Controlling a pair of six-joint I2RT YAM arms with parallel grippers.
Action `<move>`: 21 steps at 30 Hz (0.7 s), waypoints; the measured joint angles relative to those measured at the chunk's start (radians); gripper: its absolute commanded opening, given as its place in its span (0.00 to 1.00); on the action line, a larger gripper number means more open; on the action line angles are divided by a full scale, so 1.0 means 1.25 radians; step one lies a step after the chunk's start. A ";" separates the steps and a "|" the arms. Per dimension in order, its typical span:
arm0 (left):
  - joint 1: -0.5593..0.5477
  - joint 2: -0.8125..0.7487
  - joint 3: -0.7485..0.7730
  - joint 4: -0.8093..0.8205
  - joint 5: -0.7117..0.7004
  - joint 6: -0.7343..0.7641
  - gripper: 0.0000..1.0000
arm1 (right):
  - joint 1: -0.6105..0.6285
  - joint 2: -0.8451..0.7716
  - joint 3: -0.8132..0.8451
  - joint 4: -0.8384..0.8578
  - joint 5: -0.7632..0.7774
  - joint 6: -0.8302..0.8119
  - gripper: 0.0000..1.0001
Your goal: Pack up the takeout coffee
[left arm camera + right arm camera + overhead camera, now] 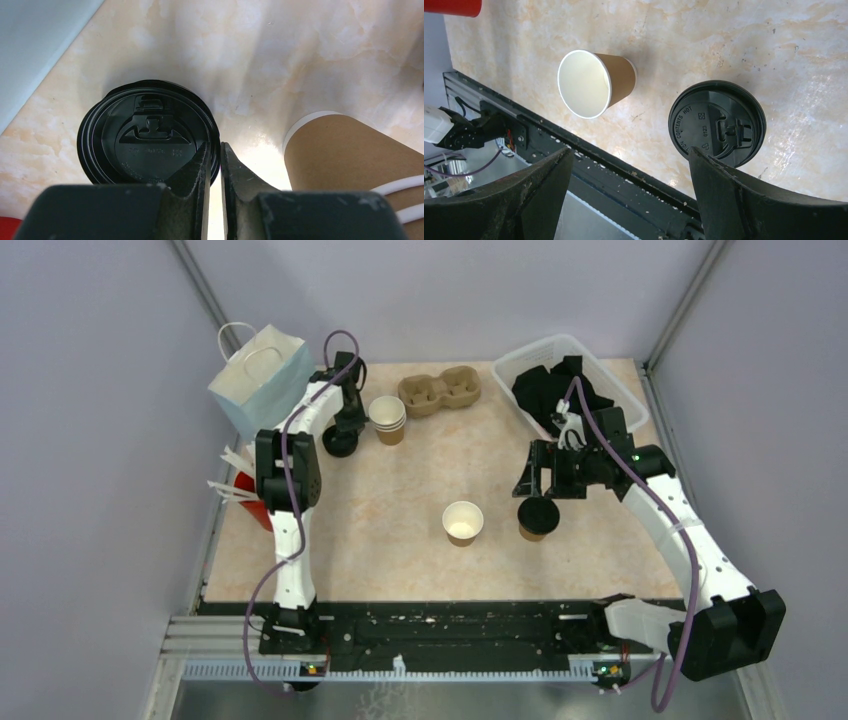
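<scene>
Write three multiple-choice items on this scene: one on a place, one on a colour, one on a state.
1. The carrier stands: A) at the far edge B) at the near edge C) beside the right arm's base.
2. The lid below the right fingers is: A) white B) red C) black.
3. The right fingers are: A) shut on a cup B) open C) shut on a lid.

Answers: 1 A, the top view shows it by the far wall. 2 C, the right wrist view shows it black. 3 B, a wide gap separates them.
</scene>
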 measured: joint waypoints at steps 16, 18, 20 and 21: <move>0.001 0.000 0.000 -0.001 -0.001 0.006 0.22 | 0.000 0.000 0.000 0.001 -0.003 0.000 0.86; 0.001 0.000 0.000 -0.001 -0.001 0.007 0.24 | 0.000 0.000 0.000 0.001 -0.005 0.000 0.86; 0.001 0.000 0.000 -0.001 -0.002 0.006 0.26 | 0.000 0.000 0.000 0.001 -0.006 0.000 0.86; 0.001 0.000 0.000 -0.001 -0.002 0.006 0.27 | 0.000 0.000 0.000 0.001 -0.006 0.000 0.85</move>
